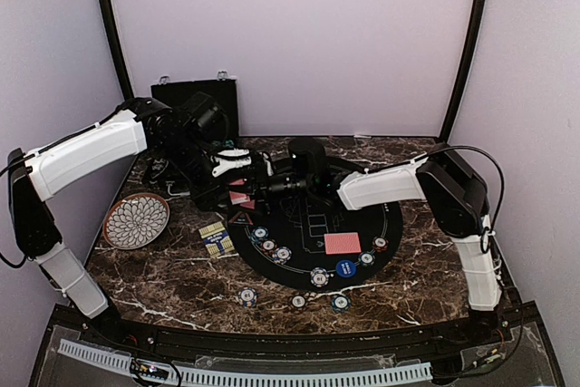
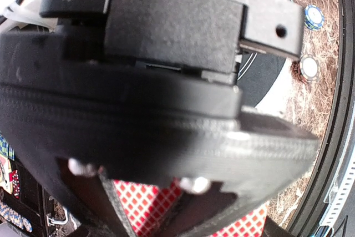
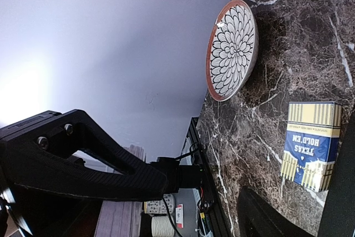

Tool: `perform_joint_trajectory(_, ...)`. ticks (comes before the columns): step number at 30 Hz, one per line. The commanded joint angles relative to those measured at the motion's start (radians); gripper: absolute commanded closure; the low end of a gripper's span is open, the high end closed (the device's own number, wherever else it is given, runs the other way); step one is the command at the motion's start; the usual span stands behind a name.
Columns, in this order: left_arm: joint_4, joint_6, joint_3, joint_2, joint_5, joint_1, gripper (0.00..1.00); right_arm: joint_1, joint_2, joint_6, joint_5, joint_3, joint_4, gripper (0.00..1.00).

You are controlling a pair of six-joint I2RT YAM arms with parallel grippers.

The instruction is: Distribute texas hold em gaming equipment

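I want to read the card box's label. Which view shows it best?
Right wrist: the card box lies close, its TEXAS HOLD EM print legible. Top external shows the box tiny. Left wrist does not clearly show it.

Dark brown marble, white-veined, on the desk (image 1: 163,287). Black with thin white lines on the round mat (image 1: 388,224). Red-and-white diamond lattice on the card (image 1: 343,243). Blue with cream stripes on the box (image 1: 217,239). White petals, rust rim on the plate (image 1: 136,220). Blue-and-white striped edges on the chips (image 1: 247,295).

A dark, white-veined marble table (image 1: 172,289) is enclosed by pale lilac walls (image 1: 290,33) at nine, twelve and three o'clock. Black curved uprights (image 1: 106,20) are set at eleven and one o'clock. Everything is softly, evenly lit.
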Motion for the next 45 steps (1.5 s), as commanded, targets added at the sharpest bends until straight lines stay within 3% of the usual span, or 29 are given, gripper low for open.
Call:
perform_joint_trajectory(1, -0.010, 0.009, 0.030, -0.025, 0.011, -0.003, 0.98, -0.022, -0.035, -0.045, 0.005, -0.047, -0.049, 0.22)
perform_joint_trajectory(28, -0.011, 0.012, 0.021, -0.022, 0.009, -0.002, 0.98, -0.061, -0.241, -0.131, -0.006, -0.125, -0.164, 0.51)
perform_joint_trajectory(38, -0.009, 0.015, 0.013, -0.027, 0.005, -0.002, 0.98, -0.061, -0.242, -0.080, -0.037, -0.137, -0.111, 0.72)
perform_joint_trajectory(45, -0.009, 0.017, 0.008, -0.025, 0.000, -0.003, 0.98, -0.061, -0.263, -0.087, -0.046, -0.152, -0.125, 0.79)
